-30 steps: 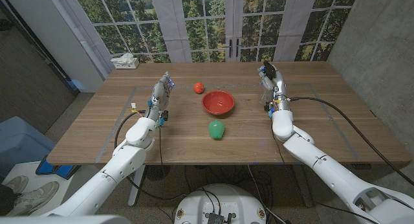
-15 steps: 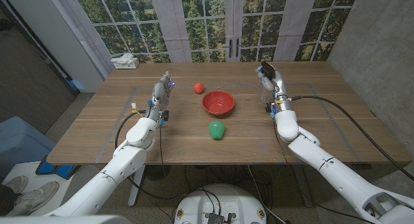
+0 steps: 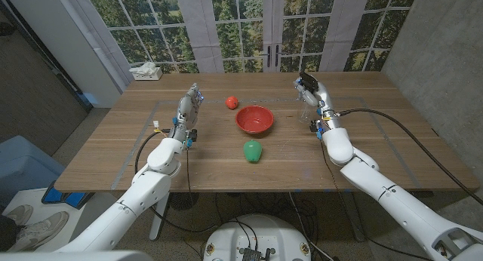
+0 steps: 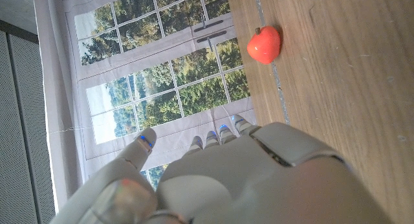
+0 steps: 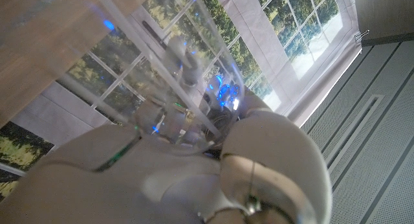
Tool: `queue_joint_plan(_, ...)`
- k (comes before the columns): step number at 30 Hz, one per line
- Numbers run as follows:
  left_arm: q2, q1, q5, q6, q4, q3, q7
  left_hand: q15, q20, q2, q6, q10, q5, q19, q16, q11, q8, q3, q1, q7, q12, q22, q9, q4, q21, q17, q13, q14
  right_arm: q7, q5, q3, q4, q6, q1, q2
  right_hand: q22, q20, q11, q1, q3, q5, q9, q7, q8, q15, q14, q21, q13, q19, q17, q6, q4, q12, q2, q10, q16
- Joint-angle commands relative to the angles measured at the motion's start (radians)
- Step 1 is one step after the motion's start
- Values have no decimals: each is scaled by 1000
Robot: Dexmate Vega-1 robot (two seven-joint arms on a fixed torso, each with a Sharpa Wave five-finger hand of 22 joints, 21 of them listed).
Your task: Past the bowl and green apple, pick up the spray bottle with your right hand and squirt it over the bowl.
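Note:
A red bowl [image 3: 255, 119] sits mid-table, with a green apple [image 3: 252, 150] in front of it and a small red fruit [image 3: 232, 102] behind it to the left. My right hand [image 3: 315, 97] grips a clear spray bottle [image 3: 307, 92] with a black head, held above the table right of the bowl. In the right wrist view the clear bottle [image 5: 165, 81] runs through the fingers of the right hand [image 5: 194, 166]. My left hand [image 3: 188, 110] points level, forward over the table left of the bowl, fingers apart and holding nothing. The left wrist view shows the left hand [image 4: 226, 179] and the red fruit [image 4: 264, 44].
A white tissue box [image 3: 146, 72] stands at the table's far left corner. Tape lines mark the wooden table [image 3: 392, 140]. Tall windows stand behind the far edge.
My right hand has carried the spray bottle a little left and away, toward the bowl's side. The left hand has not moved.

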Motion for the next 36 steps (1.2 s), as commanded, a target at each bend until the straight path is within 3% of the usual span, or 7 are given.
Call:
queue_joint_plan(1,2,17,5,-7,-15,-5,9,-24,-76,86,-23,-89,5,-5,0,4,5,-4,4,-2,4,2,5,0,-1,3,4,-140,73,5,-8,-22,3,4,-11,-4,-128,-3,-11,5,6,-1,6,4,-120,-9,13,5,-1,79,2,4,7,-1,11,398)
queue_joint_plan(23,-4,26,5,-24,-11,-10,11,-24,-77,85,-23,-88,5,-3,0,4,5,-5,5,-2,4,2,5,-1,-6,3,4,-140,165,-5,-43,-38,-13,40,-20,-27,-127,-3,-16,12,8,-2,10,11,-119,-15,33,9,-5,79,9,6,5,-1,14,424)
queue_joint_plan(36,-7,28,3,-31,-7,-11,7,-25,-77,85,-23,-88,6,-1,0,4,5,-5,5,-2,4,2,5,-1,-9,3,3,-140,243,4,-56,-82,-51,54,-55,-43,-128,-3,-20,15,9,-2,7,14,-119,-20,46,13,-13,79,8,8,5,-2,16,438)
